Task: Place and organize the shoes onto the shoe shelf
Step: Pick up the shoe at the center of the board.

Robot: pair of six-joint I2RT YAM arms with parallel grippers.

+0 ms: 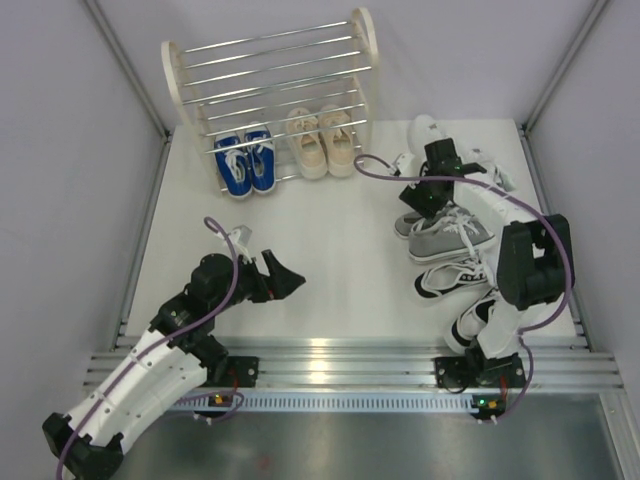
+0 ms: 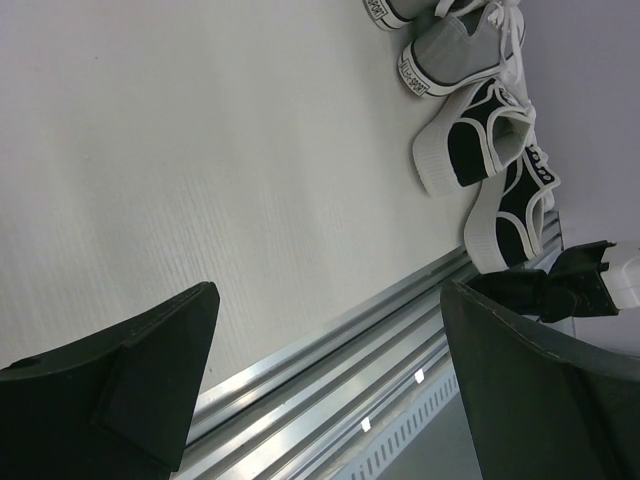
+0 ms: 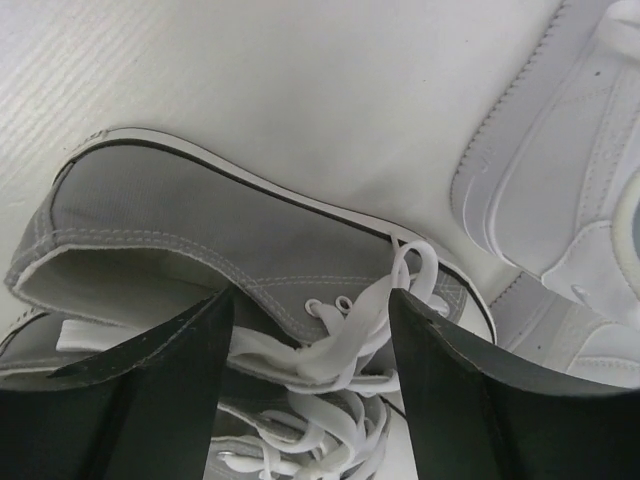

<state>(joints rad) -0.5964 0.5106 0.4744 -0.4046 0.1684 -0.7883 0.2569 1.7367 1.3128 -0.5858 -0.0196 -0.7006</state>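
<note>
The shoe shelf stands at the back; a blue pair and a beige pair sit on its lowest tier. Grey sneakers with white soles lie at the right, black-and-white sneakers in front of them, white sneakers behind. My right gripper is open, its jaws straddling the laced top of a grey sneaker; a white sneaker lies beside it. My left gripper is open and empty above the table near the front; the black-and-white pair shows in its view.
A metal rail runs along the table's near edge. White walls close the table on the left, right and back. The right arm's body hangs over the black-and-white sneakers.
</note>
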